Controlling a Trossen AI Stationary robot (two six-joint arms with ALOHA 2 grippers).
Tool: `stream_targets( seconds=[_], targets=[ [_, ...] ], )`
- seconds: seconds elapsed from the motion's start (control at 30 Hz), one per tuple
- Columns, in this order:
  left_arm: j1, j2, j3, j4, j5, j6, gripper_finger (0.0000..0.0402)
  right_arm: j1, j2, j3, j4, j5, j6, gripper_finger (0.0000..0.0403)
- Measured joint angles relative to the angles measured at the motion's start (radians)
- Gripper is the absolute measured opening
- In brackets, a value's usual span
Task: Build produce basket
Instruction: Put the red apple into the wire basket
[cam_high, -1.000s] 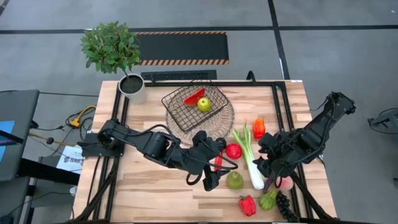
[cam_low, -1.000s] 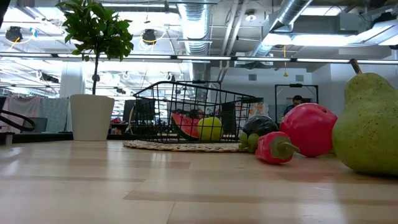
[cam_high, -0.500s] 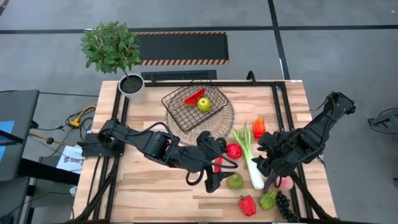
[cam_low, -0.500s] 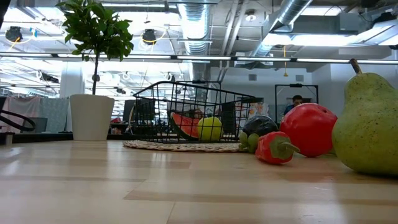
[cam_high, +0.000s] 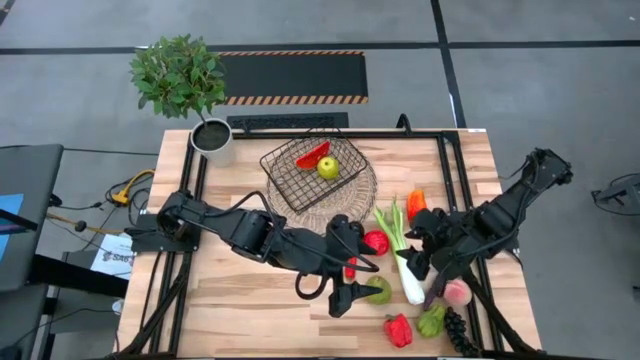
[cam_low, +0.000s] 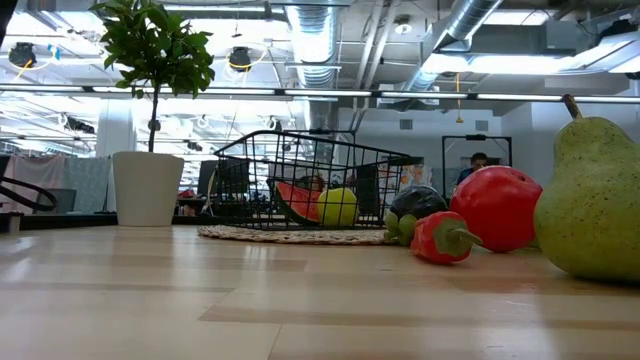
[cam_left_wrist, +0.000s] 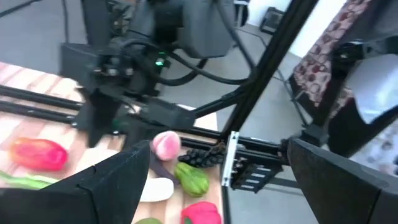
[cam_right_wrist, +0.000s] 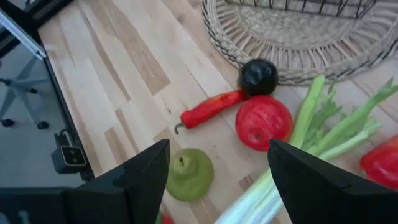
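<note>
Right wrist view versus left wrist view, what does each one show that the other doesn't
Only the right wrist view shows the red chilli, the red apple, the wicker tray and the whole green pear. Only the left wrist view shows the peach, dark grapes and the other arm. Both show the leek and wooden table.

Both arms matte black, chunky cylindrical joints linked by boxy segments, black cables looped loose along the links. Left claw (cam_high: 352, 285): two broad flat dark fingers (cam_left_wrist: 118, 180) (wedge-shaped, plain faces). Right claw (cam_high: 424, 268): same dark finger pair (cam_right_wrist: 144, 174). One small green light on the right arm's wrist housing.
</note>
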Motion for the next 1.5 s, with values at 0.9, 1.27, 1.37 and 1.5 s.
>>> stream_targets(
  seconds=[0.9, 1.27, 1.37, 1.5],
  targets=[
    [-0.002, -0.235, 0.000, -0.175, 0.029, 0.256, 0.0363, -0.194, -0.229, 0.157, 0.190, 0.047, -0.449, 0.0291],
    [0.074, -0.249, -0.001, -0.250, 0.166, 0.340, 0.0363, -0.215, -0.262, 0.155, -0.034, 0.178, -0.296, 0.0291],
    [0.126, -0.249, -0.013, -0.259, 0.284, 0.308, 0.0356, -0.215, -0.242, 0.155, -0.043, 0.178, -0.301, 0.0291],
    [0.170, -0.249, -0.041, -0.242, 0.448, 0.293, 0.0339, -0.215, -0.208, 0.155, -0.067, 0.176, -0.301, 0.0291]
  ],
)
